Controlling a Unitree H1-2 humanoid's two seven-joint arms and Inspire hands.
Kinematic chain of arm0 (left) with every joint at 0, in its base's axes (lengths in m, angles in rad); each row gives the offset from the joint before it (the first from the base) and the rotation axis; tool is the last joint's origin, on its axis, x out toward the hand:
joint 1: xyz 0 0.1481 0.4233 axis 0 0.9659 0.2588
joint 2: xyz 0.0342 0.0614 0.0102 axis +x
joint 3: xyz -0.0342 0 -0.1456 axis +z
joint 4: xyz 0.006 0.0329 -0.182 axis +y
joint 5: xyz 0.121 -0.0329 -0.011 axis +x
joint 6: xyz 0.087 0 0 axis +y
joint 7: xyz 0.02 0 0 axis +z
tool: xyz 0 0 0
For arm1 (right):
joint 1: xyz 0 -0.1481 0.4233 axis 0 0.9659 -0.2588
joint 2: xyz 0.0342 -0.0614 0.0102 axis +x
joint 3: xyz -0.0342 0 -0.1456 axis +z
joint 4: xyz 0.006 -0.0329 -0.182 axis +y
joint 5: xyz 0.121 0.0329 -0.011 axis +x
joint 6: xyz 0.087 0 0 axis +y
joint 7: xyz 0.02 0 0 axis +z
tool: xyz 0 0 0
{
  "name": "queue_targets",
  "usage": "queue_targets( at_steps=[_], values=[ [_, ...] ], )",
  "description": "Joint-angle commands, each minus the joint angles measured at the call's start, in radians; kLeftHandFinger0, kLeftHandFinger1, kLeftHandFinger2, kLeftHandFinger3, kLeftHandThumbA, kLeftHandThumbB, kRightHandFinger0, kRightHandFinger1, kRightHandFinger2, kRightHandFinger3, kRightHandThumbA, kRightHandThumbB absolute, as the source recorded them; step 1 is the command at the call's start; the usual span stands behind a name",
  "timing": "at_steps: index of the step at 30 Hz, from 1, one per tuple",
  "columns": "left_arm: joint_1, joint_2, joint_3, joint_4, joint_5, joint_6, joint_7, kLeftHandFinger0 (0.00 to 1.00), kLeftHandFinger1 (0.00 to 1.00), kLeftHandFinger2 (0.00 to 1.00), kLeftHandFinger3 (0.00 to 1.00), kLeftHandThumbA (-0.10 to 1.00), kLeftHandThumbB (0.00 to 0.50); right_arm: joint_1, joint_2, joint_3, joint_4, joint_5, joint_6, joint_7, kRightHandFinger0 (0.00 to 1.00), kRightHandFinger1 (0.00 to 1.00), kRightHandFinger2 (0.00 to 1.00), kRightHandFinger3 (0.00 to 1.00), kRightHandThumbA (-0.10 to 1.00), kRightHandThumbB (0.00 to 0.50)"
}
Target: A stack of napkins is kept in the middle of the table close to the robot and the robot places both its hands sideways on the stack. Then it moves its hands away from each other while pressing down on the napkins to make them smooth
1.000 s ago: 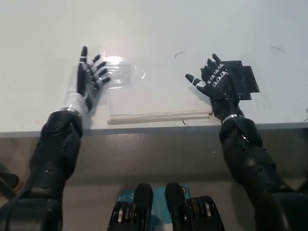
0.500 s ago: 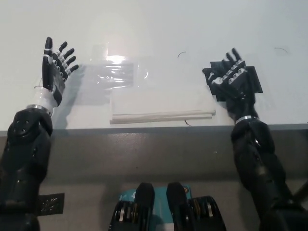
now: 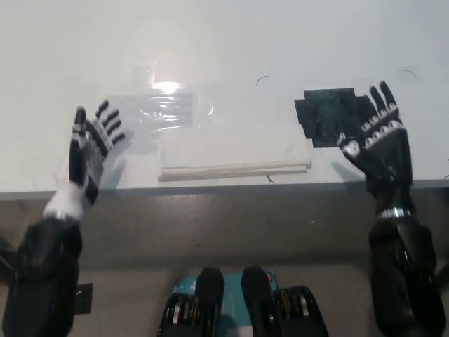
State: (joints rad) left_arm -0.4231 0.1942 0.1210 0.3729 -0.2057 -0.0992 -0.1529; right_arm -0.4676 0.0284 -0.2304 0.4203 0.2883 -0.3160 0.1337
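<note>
At the far left, the robot's left hand (image 3: pixel 90 156) hangs at the near edge of the white surface (image 3: pixel 280 42), fingers spread apart and holding nothing; it is blurred, and it does not touch the surface. It stands well apart from the flat white stack of paper napkins (image 3: pixel 231 153), which lies in the middle of the surface close to the near edge, its long side running along that edge. Just behind the stack lies a patch of shiny clear plastic film (image 3: pixel 165 109), catching the light. The napkins look light, soft and thin, likely to slide or ruffle under a sideways push, so they want flat pressure from above on the top sheet rather than any pinch at the edges. Right of the stack, a patch of black tape (image 3: pixel 326 116) is stuck to the surface. At the far right, the black right hand (image 3: pixel 375 140) is spread wide and empty, beside the tape and clear of the napkins.
</note>
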Motion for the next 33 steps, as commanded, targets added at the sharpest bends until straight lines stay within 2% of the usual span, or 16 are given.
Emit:
queue_targets(
  at_steps=[1,3,5,6,7,12,13,19,20,25,28,31,33],
  values=[
    [0.297,-0.002,-0.125,-0.735,0.142,-0.028,-0.053,1.0,1.0,1.0,1.0,1.0,0.272,0.226,-0.002,0.162,-0.801,-0.162,0.134,0.043,1.0,1.0,1.0,1.0,1.0,0.308],
    [0.369,-0.01,-0.128,-0.731,0.172,-0.096,-0.049,1.0,1.0,1.0,1.0,1.0,0.262,0.291,-0.008,0.171,-0.791,-0.16,0.105,0.057,1.0,1.0,1.0,1.0,1.0,0.3],
    [0.413,-0.009,-0.124,-0.717,0.18,-0.13,-0.046,1.0,1.0,1.0,1.0,1.0,0.255,0.337,-0.006,0.176,-0.781,-0.166,0.094,0.055,1.0,1.0,1.0,1.0,1.0,0.307],
    [0.429,-0.008,-0.121,-0.715,0.192,-0.129,-0.039,1.0,1.0,1.0,1.0,1.0,0.272,0.357,-0.008,0.182,-0.774,-0.163,0.089,0.056,1.0,1.0,1.0,1.0,1.0,0.314],
    [0.45,-0.006,-0.116,-0.706,0.196,-0.127,-0.032,1.0,1.0,1.0,1.0,1.0,0.257,0.384,-0.01,0.187,-0.749,-0.16,0.055,0.064,1.0,1.0,1.0,1.0,1.0,0.29],
    [0.494,0.001,-0.097,-0.655,0.196,-0.12,-0.002,1.0,1.0,1.0,1.0,1.0,0.257,0.452,-0.024,0.208,-0.66,-0.166,0.008,0.059,1.0,1.0,1.0,1.0,1.0,0.292],
    [0.497,0.001,-0.097,-0.649,0.183,-0.116,-0.005,1.0,1.0,1.0,1.0,1.0,0.245,0.457,-0.021,0.21,-0.648,-0.175,0.005,0.046,1.0,1.0,1.0,1.0,1.0,0.302],
    [0.492,-0.001,-0.107,-0.553,0.148,-0.104,-0.014,1.0,1.0,1.0,1.0,1.0,0.192,0.481,-0.033,0.232,-0.552,-0.134,0.005,0.026,1.0,1.0,1.0,1.0,1.0,0.287],
    [0.485,-0.002,-0.107,-0.535,0.141,-0.096,-0.015,1.0,1.0,1.0,1.0,1.0,0.194,0.483,-0.032,0.231,-0.527,-0.134,0.002,0.022,1.0,1.0,1.0,1.0,1.0,0.261],
    [0.464,-0.001,-0.101,-0.48,0.124,-0.092,-0.01,1.0,1.0,1.0,1.0,1.0,0.166,0.448,-0.033,0.227,-0.431,-0.156,-0.021,0.011,1.0,1.0,1.0,1.0,1.0,0.211],
    [0.465,0.001,-0.097,-0.461,0.122,-0.083,-0.008,1.0,1.0,1.0,1.0,1.0,0.163,0.429,-0.026,0.225,-0.394,-0.164,-0.009,-0.001,1.0,1.0,1.0,1.0,1.0,0.217],
    [0.466,0.001,-0.099,-0.461,0.141,-0.081,0.0,1.0,1.0,1.0,1.0,1.0,0.143,0.423,-0.027,0.227,-0.376,-0.173,-0.021,-0.001,1.0,1.0,1.0,1.0,1.0,0.202],
    [0.472,-0.003,-0.097,-0.464,0.154,-0.075,0.01,1.0,1.0,1.0,1.0,1.0,0.139,0.415,-0.028,0.232,-0.361,-0.179,-0.031,0.003,1.0,1.0,1.0,1.0,1.0,0.172]
  ],
)
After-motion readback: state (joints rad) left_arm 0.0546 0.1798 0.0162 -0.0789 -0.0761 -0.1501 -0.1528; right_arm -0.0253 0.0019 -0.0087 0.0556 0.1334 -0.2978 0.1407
